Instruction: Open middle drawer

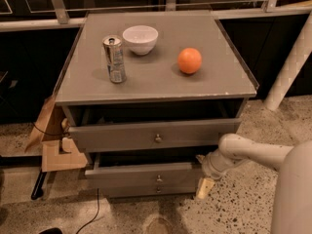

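Note:
The grey cabinet (161, 77) has three drawers. The middle drawer (141, 175), with a small brass knob (158, 178), is pulled out part way and shows a dark gap above its front. My gripper (203, 181) is at the right end of that drawer's front, low beside the cabinet. My white arm (253, 152) reaches in from the right. The top drawer (146, 135) is also pulled out a little. The bottom drawer (157, 190) is mostly hidden under the middle one.
On the cabinet top stand a silver can (114, 59), a white bowl (140, 38) and an orange (189, 60). Cardboard pieces (56, 145) and a black cable (95, 208) lie on the floor at the left. A white post (292, 62) stands at the right.

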